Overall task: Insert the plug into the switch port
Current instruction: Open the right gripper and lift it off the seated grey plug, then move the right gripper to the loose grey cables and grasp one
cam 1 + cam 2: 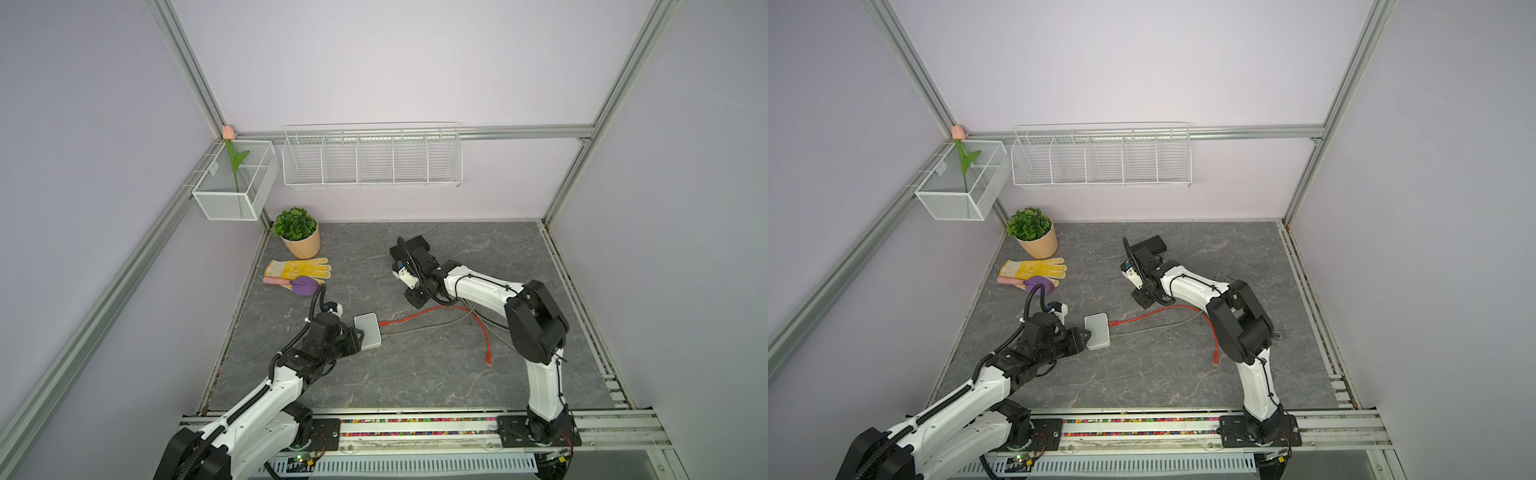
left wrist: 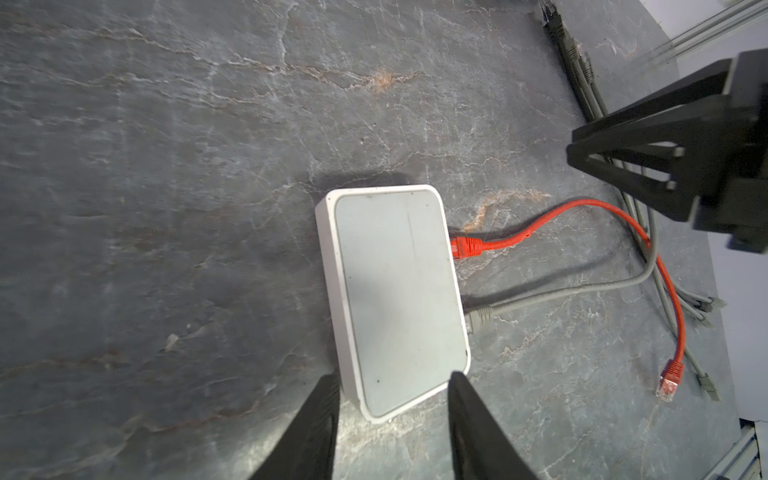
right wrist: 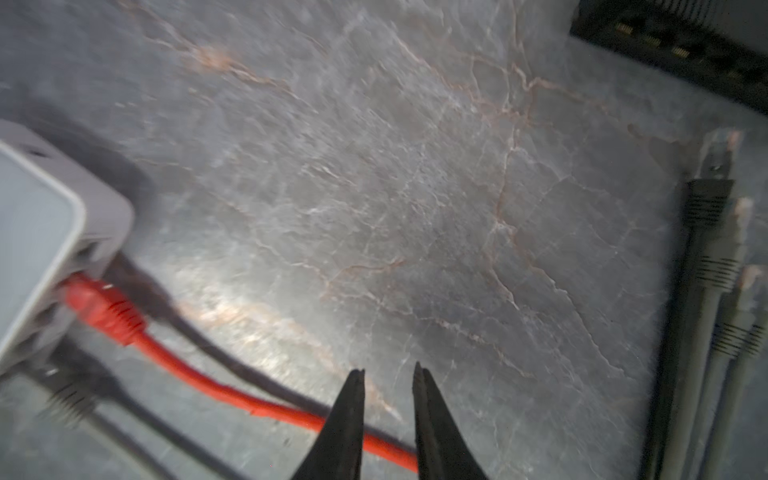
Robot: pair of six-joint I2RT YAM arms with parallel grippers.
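My left gripper (image 2: 394,374) stood spread at the switch (image 2: 395,291) end. My right gripper (image 3: 387,369), barely apart, empty, hung over the cable (image 3: 232,395); snagging it could unseat the plug (image 2: 467,246) from the switch ahead.

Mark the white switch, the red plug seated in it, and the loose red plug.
white switch (image 2: 399,291): left wrist view, middle of top face.
seated red plug (image 2: 467,246): left wrist view, boot at the port.
loose red plug (image 2: 670,379): left wrist view, connector body.
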